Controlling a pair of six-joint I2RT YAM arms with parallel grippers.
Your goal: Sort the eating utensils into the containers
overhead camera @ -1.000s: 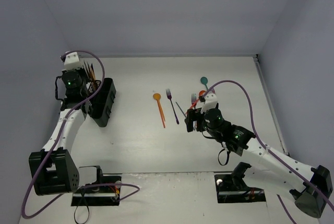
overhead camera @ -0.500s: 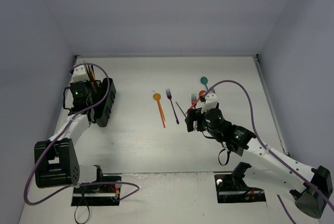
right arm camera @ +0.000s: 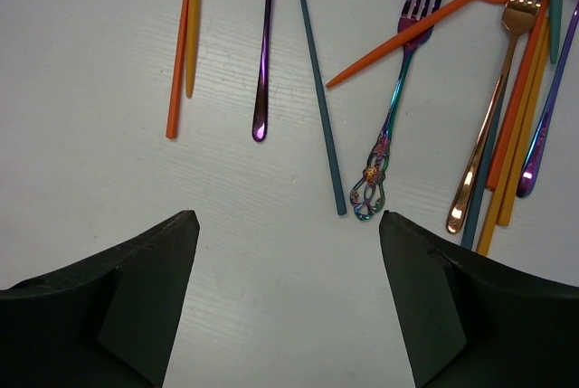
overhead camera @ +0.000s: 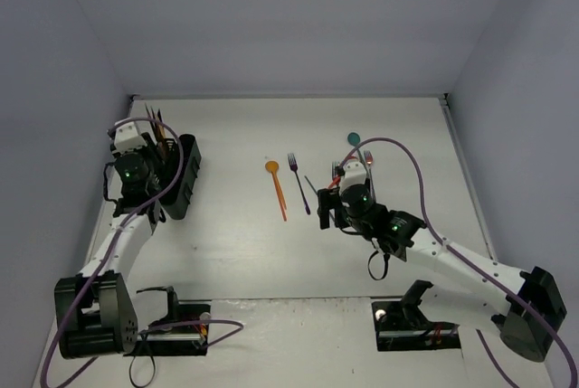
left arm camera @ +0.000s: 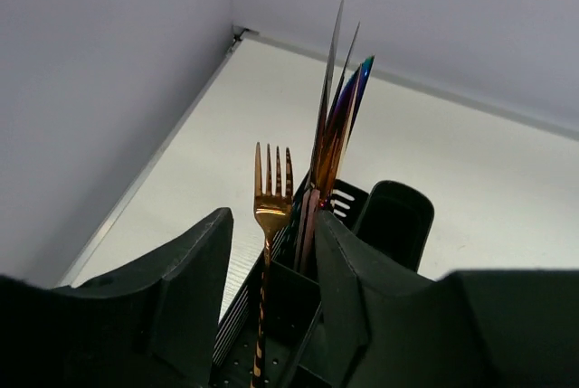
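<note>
While upright in caddy (left arm camera: 395,221), copper fork (left arm camera: 271,191)

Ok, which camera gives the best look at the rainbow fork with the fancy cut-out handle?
The right wrist view: the rainbow fork lies close up, almost whole, scrolled handle included. In the top external view it is tiny, its handle end covered, only the tines clear. The left wrist view does not show it.

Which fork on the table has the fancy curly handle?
The iridescent fork: its handle ends in ornate loops. The copper fork and purple fork have plain handles.
</note>
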